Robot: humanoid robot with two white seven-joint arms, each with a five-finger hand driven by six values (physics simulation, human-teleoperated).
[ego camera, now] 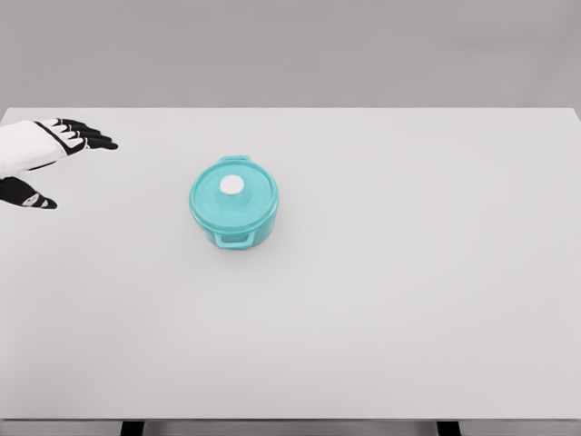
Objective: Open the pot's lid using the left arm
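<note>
A turquoise pot [233, 202] stands upright on the white surface [408, 291], left of the middle and about midway between the near and far edges. Its lid [232, 189] sits closed on top, with a white round knob [232, 185] at its centre. The pot's two handles lie on a near-far line, one facing the near edge, the other the far edge. The left hand [45, 154] hovers at the far left, well apart from the pot, fingers spread and holding nothing, pointing right.
</note>
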